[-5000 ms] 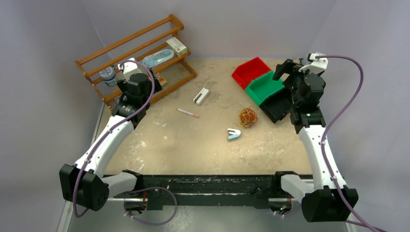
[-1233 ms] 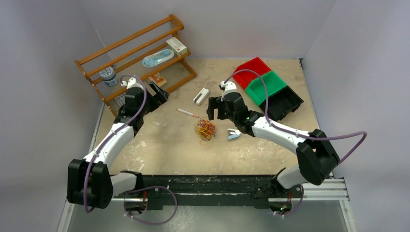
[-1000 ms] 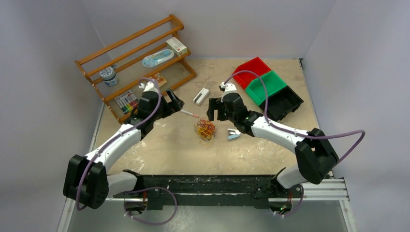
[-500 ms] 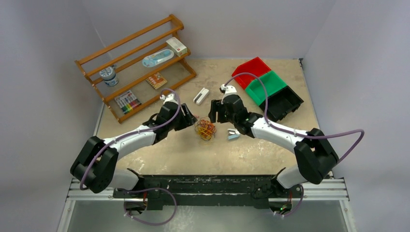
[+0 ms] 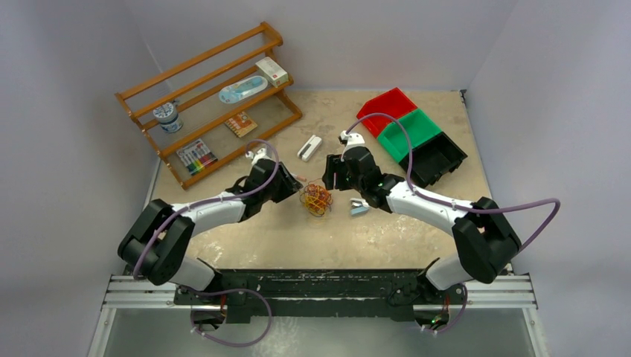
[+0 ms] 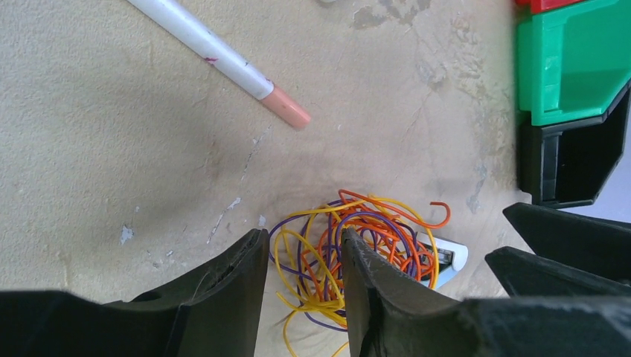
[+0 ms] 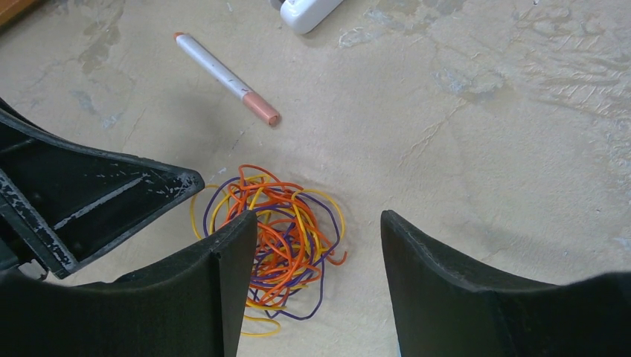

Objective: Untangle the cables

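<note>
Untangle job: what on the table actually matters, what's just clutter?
Job: cables, one orange, yellow and purple tangle mid-table.
Clutter: pen, white case, small white-blue gadget, red bin, green bin, black bin, wooden rack with its items.

This is a robotics lab test cell: plain grey walls (image 5: 372, 37) box in a scuffed beige table (image 5: 245, 230), and two white-and-black arms, left arm (image 5: 216, 208) and right arm (image 5: 428, 204), are bolted to a black rail (image 5: 320, 285) at 6 o'clock. The staged props fit that: a wooden rack (image 5: 210, 111) of small goods at 10 o'clock, coloured plastic bins (image 5: 417, 123) at 1 o'clock, and loose cables (image 5: 316, 198) at the centre.
</note>
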Action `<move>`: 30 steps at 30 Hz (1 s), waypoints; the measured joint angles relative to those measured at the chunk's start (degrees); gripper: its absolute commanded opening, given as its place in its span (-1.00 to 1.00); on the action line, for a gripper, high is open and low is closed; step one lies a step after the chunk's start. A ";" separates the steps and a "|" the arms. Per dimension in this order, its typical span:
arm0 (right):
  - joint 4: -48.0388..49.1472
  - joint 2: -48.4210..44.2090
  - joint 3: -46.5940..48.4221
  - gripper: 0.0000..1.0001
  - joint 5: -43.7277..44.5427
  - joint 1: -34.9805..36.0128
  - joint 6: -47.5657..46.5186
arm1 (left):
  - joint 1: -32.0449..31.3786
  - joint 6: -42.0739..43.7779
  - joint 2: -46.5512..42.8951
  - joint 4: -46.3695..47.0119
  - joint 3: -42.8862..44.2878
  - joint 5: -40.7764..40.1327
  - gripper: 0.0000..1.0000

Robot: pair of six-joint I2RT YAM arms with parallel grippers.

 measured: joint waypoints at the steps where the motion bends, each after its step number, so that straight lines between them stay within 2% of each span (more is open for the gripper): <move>1: 0.00 0.00 0.00 0.27 0.00 0.00 0.00 | 0.00 -0.37 0.33 0.11 0.00 0.02 -0.21; 15: -0.04 -0.02 -0.17 0.25 -0.04 0.00 0.46 | -0.20 -0.92 2.29 0.79 0.00 1.29 -0.24; 24: -0.02 -0.02 -0.59 0.24 -0.07 0.00 0.46 | -1.27 -1.03 3.15 0.87 0.07 1.81 -0.10; 30: -0.11 -0.02 -1.07 0.20 -0.04 0.00 0.44 | -1.77 -1.05 4.28 0.87 0.22 2.05 -0.33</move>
